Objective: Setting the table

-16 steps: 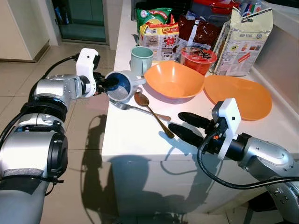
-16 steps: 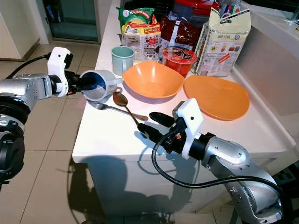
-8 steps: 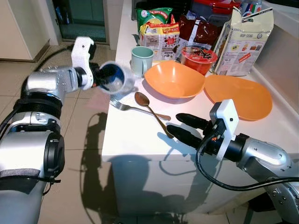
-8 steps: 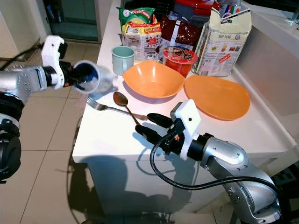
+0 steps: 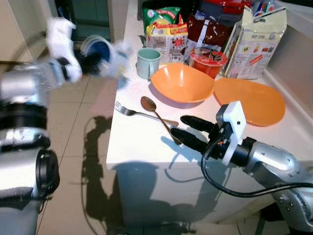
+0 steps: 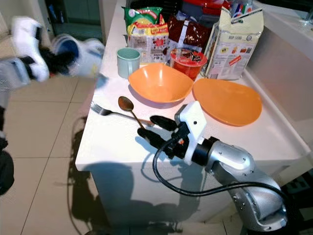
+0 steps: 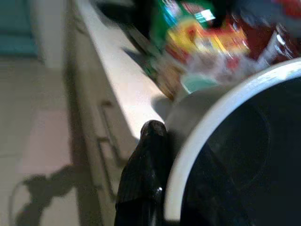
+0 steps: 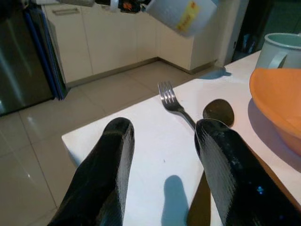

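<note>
Mug in the air, cutlery waiting.
Head view: the left pincer pinches the white mug beside the surface. Right wrist view: the right pincer, spread, hovers above the spoon.

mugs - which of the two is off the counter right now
The white mug with the blue inside, held up by the left gripper beyond the counter's edge. The pale green mug stands by the orange bowl.

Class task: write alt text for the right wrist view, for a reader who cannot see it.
Two open black fingers of the right end effector hover over a white counter, pointing at a fork and spoon; the left end effector holds a white mug aloft beyond.
</note>
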Tool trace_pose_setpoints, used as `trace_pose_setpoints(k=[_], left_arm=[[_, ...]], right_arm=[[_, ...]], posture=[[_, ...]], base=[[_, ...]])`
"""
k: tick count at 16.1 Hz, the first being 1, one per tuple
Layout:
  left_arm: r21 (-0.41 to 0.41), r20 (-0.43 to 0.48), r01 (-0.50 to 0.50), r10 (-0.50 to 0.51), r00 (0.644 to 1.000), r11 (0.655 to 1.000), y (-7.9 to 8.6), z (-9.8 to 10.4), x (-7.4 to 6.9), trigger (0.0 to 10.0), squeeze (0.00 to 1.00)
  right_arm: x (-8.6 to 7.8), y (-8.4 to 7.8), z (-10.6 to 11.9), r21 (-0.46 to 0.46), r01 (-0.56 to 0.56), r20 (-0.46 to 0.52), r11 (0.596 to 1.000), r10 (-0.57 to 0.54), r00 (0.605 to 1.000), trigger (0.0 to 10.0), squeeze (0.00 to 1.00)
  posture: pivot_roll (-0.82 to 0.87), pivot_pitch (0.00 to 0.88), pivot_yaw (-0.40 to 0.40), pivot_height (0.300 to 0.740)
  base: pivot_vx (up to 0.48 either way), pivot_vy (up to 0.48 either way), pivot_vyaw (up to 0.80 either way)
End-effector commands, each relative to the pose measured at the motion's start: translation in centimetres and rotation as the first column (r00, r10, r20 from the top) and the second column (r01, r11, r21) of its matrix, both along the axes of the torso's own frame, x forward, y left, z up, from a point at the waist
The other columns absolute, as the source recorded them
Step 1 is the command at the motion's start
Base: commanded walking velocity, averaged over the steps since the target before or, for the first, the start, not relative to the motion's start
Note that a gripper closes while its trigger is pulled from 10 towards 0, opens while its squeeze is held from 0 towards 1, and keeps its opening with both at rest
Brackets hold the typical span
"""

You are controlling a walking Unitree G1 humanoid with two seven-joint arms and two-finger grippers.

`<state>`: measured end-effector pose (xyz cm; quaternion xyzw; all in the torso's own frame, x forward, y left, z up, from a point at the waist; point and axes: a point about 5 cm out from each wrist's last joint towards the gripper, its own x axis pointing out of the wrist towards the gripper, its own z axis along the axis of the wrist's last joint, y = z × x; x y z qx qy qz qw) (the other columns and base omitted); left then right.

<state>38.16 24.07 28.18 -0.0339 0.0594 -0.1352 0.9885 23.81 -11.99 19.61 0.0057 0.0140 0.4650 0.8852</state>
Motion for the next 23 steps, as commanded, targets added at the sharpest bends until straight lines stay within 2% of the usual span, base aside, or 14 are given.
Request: trace_pose_setpoints(k=[1, 2, 3, 4, 5, 6, 7, 8, 10, 11, 14, 16, 21, 23], left_arm=[[0.011, 0.043, -0.067, 0.066, 0.997, 0.998, 0.1, 1.0, -0.3, 0.0, 0.0], [0.034, 0.107, -0.172, 0.167, 0.98, 0.984, 0.0, 1.6, -0.9, 0.0, 0.0], [0.016, 0.138, -0.233, 0.229, 0.964, 0.972, -0.1, 1.9, -1.3, 0.0, 0.0], [-0.02, 0.197, -0.312, 0.31, 0.93, 0.95, -0.7, 1.9, -2.4, 0.0, 0.0], [-0.022, 0.26, -0.372, 0.365, 0.894, 0.928, -2.0, 1.0, -4.2, 0.0, 0.0], [-0.055, 0.264, -0.383, 0.384, 0.885, 0.922, -3.0, 0.1, -5.2, 0.0, 0.0], [-0.1, 0.252, -0.358, 0.371, 0.894, 0.929, -4.3, -1.5, -6.6, 10.0, 0.0], [-0.043, 0.291, -0.322, 0.32, 0.902, 0.946, -5.4, -2.3, -7.7, 10.0, 0.0], [0.067, 0.348, -0.317, 0.275, 0.896, 0.946, -6.4, -2.9, -8.7, 10.0, 0.0], [0.066, 0.392, -0.332, 0.282, 0.876, 0.941, -6.9, -2.6, -9.3, 10.0, 0.0], [0.113, 0.469, -0.312, 0.226, 0.854, 0.943, -7.6, -2.4, -10.6, 10.0, 0.0], [0.158, 0.486, -0.301, 0.191, 0.853, 0.94, -7.9, -2.7, -10.7, 10.0, 0.0], [0.2, 0.491, -0.287, 0.157, 0.857, 0.937, -8.5, -3.4, -11.0, 10.0, 0.0], [0.21, 0.494, -0.283, 0.149, 0.857, 0.936, -8.5, -3.4, -10.9, 10.0, 0.0]], right_arm=[[0.3, 0.0, 0.1, 0.006, 0.025, 0.013, 1.0, -0.026, 1.0, 10.0, 0.0], [0.7, 0.1, 0.2, 0.035, 0.067, 0.02, 0.997, -0.068, 0.997, 10.0, 0.0], [0.8, 0.2, 0.2, 0.049, 0.084, 0.022, 0.995, -0.085, 0.996, 10.0, 0.0], [1.2, 0.3, 0.3, 0.082, 0.134, 0.029, 0.988, -0.137, 0.99, 10.0, 0.0], [1.6, 0.4, 0.5, 0.137, 0.22, 0.026, 0.966, -0.225, 0.974, 10.0, 0.0], [1.7, 0.4, 0.5, 0.164, 0.268, 0.019, 0.949, -0.275, 0.961, 10.0, 0.0], [1.9, 0.4, 0.6, 0.196, 0.314, 0.007, 0.929, -0.321, 0.947, 10.0, 0.0], [2.0, 0.5, 0.8, 0.214, 0.343, -0.004, 0.915, -0.35, 0.937, 10.0, 0.0], [2.1, 0.4, 0.8, 0.221, 0.359, -0.011, 0.907, -0.365, 0.931, 10.0, 0.0], [2.2, 0.3, 0.8, 0.233, 0.373, -0.02, 0.898, -0.379, 0.925, 10.0, 0.0], [2.4, 0.3, 1.0, 0.245, 0.398, -0.024, 0.884, -0.405, 0.914, 10.0, 0.0], [2.3, 0.5, 1.2, 0.246, 0.411, -0.016, 0.878, -0.42, 0.907, 10.0, 0.0], [2.5, 0.3, 0.8, 0.243, 0.454, -0.029, 0.857, -0.461, 0.887, 10.0, 0.0], [2.6, 0.5, 0.8, 0.245, 0.448, -0.028, 0.86, -0.455, 0.89, 10.0, 0.0]], posture=[[0.04, 0.0, -0.072, 0.74], [0.04, 0.0, -0.072, 0.74], [0.04, 0.0, -0.072, 0.74], [0.06, 0.0, -0.068, 0.74], [0.06, 0.0, -0.07, 0.74], [0.06, 0.0, -0.068, 0.74], [0.06, 0.0, -0.073, 0.74], [0.05, 0.0, -0.073, 0.74], [0.06, 0.0, -0.075, 0.74], [0.07, 0.0, -0.074, 0.74], [0.06, 0.0, -0.069, 0.74], [0.05, 0.0, -0.065, 0.74], [0.06, 0.0, -0.056, 0.74], [0.06, 0.0, -0.057, 0.74]], base=[[0.0, 0.0, 0.0], [0.0, 0.0, 0.0], [0.0, 0.0, 0.0], [0.0, 0.0, 0.0], [0.0, 0.0, 0.0], [0.0, 0.0, 0.0], [0.0, 0.0, 0.0], [0.0, 0.0, 0.0], [0.0, 0.0, 0.0], [0.0, 0.0, 0.0], [0.0, 0.0, 0.0], [-0.124, 0.0, 0.0], [-0.266, 0.0, 0.0], [-0.268, 0.0, 0.0]])
